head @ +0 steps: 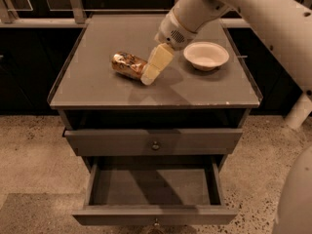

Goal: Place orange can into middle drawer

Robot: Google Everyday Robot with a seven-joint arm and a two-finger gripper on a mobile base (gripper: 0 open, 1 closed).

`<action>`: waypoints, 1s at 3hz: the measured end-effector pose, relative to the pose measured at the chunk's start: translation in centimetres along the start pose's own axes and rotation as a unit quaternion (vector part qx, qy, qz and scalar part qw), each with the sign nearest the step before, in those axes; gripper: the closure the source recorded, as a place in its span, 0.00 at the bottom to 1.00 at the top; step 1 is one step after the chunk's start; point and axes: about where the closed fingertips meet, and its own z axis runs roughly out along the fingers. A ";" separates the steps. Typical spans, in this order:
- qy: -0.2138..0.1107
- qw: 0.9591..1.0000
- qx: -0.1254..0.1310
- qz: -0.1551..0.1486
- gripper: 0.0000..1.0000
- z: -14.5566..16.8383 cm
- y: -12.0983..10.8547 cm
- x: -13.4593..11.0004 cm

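Note:
The orange can [127, 65] lies on its side on the grey cabinet top [97, 87], left of centre. My gripper [151, 74] reaches down from the upper right, and its cream tip is right next to the can's right end. The middle drawer [153, 189] is pulled open below and holds nothing. The drawer above it [153, 141] is shut.
A white round bowl [206, 55] stands on the cabinet top to the right of the gripper. My white arm [253, 13] crosses the upper right. Speckled floor [34, 160] surrounds the cabinet. Dark cabinets and a rail run along the back.

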 end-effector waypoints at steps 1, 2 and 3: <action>-0.003 1.000 -0.007 0.005 0.00 2.7 -0.8 -0.5; -0.002 1.000 -0.019 0.019 0.00 5.4 -1.4 -0.3; -0.002 0.999 -0.026 0.025 0.00 7.3 -1.7 -0.4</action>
